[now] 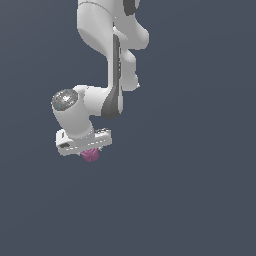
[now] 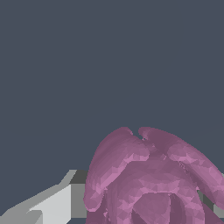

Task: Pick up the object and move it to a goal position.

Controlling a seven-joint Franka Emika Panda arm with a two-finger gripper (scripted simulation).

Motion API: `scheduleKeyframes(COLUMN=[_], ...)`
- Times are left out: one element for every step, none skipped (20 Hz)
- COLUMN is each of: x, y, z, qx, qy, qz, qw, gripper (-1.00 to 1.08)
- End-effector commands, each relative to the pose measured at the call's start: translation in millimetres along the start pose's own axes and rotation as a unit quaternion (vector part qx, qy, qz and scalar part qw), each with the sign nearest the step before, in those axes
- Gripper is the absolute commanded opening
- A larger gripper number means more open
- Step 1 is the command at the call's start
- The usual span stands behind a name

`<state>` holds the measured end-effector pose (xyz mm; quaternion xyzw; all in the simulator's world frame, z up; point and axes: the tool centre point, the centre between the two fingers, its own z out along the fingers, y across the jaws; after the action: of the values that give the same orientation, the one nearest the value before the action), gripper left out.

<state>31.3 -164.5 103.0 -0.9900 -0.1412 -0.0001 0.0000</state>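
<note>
As seen from the exterior view, the white Panda arm (image 1: 107,55) descends from the upper edge of the picture, bends at a rounded wrist joint (image 1: 65,100), and ends in a flat white hand whose gripper (image 1: 90,153) points downward. Directly beneath that hand sits the object (image 1: 90,155), a small pink-magenta lumpy ball, partly covered from above by the hand body and touching its underside. The surroundings are a uniform dark blue-grey with no visible edge or horizon, so whether the ball rests on a tabletop or hangs clear of one cannot be told.

Viewed from the wrist camera, the object (image 2: 153,179) fills a large part of the picture; its surface is folded into swirled, overlapping lobes. One of the fingers (image 2: 54,205), pale grey and angular, lies just beside the ball, and a sliver of grey shows at the ball's opposite flank. The fingers stand wide apart, set close against the ball on both sides, consistent with a grip on it.
</note>
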Motion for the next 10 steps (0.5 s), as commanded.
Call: scheduleKeyframes(x=[1,2,2,3,3,4,4,5,5,6], y=[21,29,36,43,49,54,59,63,67,70], z=[-15,-20,-25,-30,-34,-37,-40,-43,-46,-48], qx=[0.000,0.000,0.000,0.000,0.000,0.000,0.000,0.000,0.000,0.000], qy=[0.000,0.000,0.000,0.000,0.000,0.000,0.000,0.000,0.000,0.000], qz=[0.000,0.000,0.000,0.000,0.000,0.000,0.000,0.000,0.000,0.000], qw=[1.0000,1.0000,1.0000,1.0000,1.0000,1.0000,1.0000,1.0000,1.0000,1.0000], gripper=[-1.00,-1.00,-1.00,-1.00,-1.00,-1.00,-1.00,-1.00,-1.00,-1.00])
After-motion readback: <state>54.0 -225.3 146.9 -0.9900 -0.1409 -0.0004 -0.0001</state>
